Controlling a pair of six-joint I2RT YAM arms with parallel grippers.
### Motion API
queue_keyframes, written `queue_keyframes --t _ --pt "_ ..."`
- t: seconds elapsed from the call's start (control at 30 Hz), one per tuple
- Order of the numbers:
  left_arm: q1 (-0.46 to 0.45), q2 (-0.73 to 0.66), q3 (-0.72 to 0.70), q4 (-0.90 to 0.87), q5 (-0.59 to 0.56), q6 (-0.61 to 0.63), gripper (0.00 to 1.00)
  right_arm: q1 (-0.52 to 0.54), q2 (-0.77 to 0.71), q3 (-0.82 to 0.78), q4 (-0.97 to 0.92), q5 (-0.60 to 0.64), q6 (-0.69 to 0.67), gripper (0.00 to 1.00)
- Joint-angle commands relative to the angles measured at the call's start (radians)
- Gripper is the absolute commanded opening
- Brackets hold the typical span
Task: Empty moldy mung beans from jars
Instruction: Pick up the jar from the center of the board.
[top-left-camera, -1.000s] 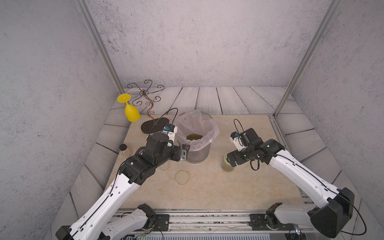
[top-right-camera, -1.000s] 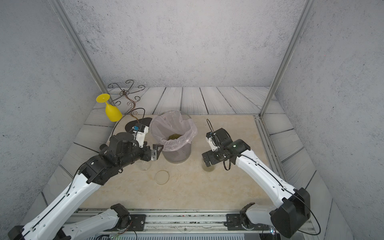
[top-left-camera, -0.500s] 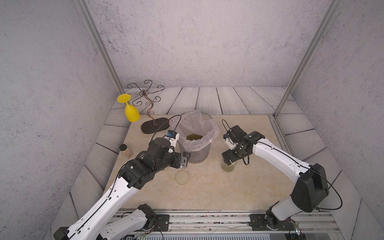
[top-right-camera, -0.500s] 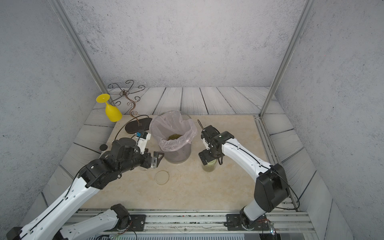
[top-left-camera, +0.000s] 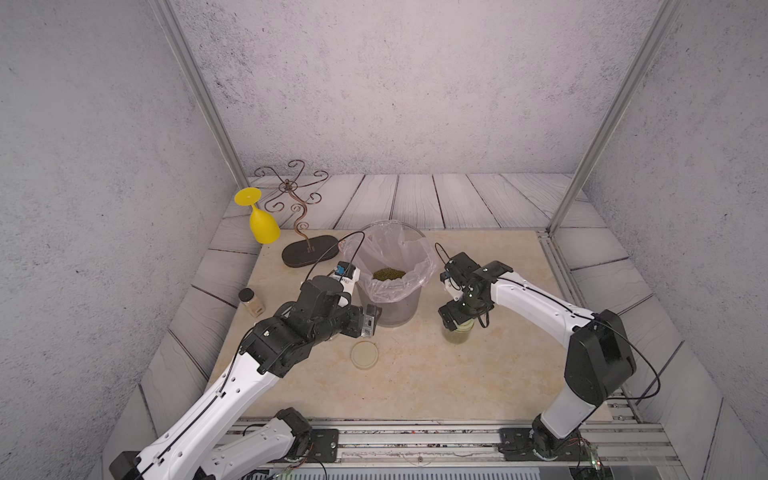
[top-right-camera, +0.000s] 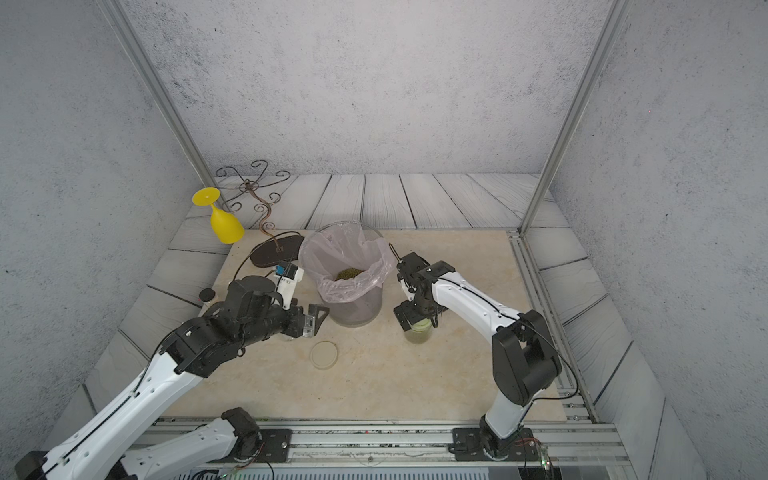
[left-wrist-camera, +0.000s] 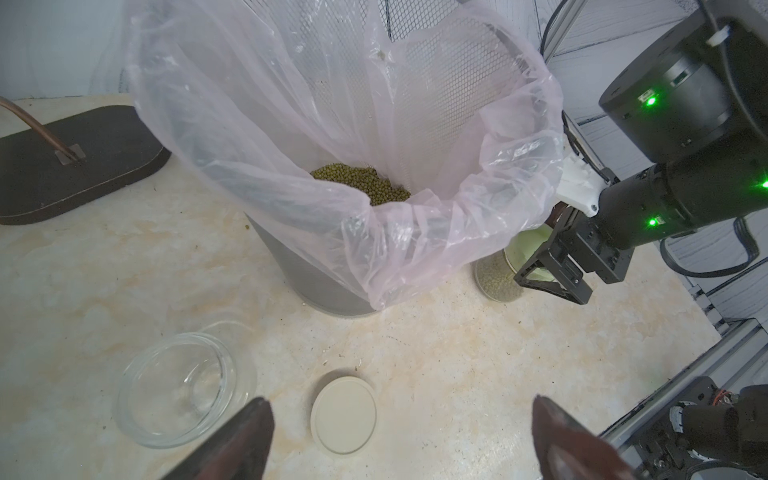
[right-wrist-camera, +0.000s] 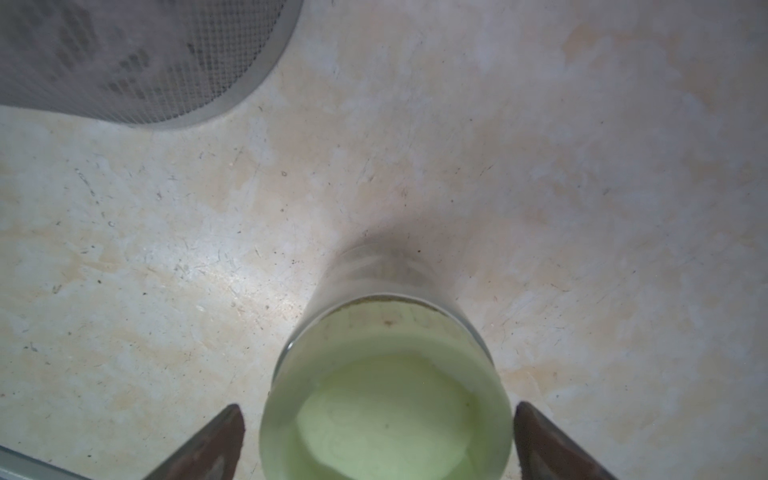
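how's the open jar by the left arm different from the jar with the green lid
The open jar is empty; the green-lidded jar holds beans. The open jar's beige lid lies on the table beside it; the green-lidded jar is capped. The open right hand straddles the green-lidded jar; no hand is around the open jar. Both are clear glass and stand upright.

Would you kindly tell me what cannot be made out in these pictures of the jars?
Empty jar: nearly all hidden behind the left gripper in both top views.
Green-lidded jar, how full: lid covers it in the blurred right wrist view; the liner and right gripper overlap it in the left wrist view.
Mould on the mung beans: grains too small in every view.
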Motion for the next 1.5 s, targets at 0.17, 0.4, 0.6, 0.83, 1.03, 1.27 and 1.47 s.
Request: queue_keyframes --t 0.17,0.4,0.6,0.83,1.03,1.27,1.47 --pt "-0.004 -0.001 -0.016 0.000 0.008 0.014 0.98 -0.007 0.009 0.003 -0.015 -0.024 -0.005 0.81" --pt "-0.004 -0.004 -0.031 0.004 0.031 0.011 0.98 -0.010 -0.021 -0.023 -0.025 -0.034 0.001 0.73" --pt "-0.043 -0.079 -0.111 0.045 0.062 0.047 0.98 -0.009 -0.098 -0.063 -0.017 -0.108 0.014 0.69" --pt "-0.280 -0.087 -0.170 0.118 -0.087 0.044 0.98 -0.007 -0.157 -0.083 -0.037 -0.168 0.026 0.67" --pt "-0.525 0.021 -0.328 0.454 -0.226 0.068 0.98 -0.007 -0.193 -0.101 -0.061 -0.178 0.024 0.67" --pt "-0.562 0.172 -0.458 0.808 -0.289 0.155 0.98 -0.007 -0.235 -0.097 -0.085 -0.217 0.032 0.66" --pt "-0.561 0.189 -0.495 0.884 -0.291 0.191 0.98 -0.007 -0.287 -0.097 -0.079 -0.282 0.052 0.66"
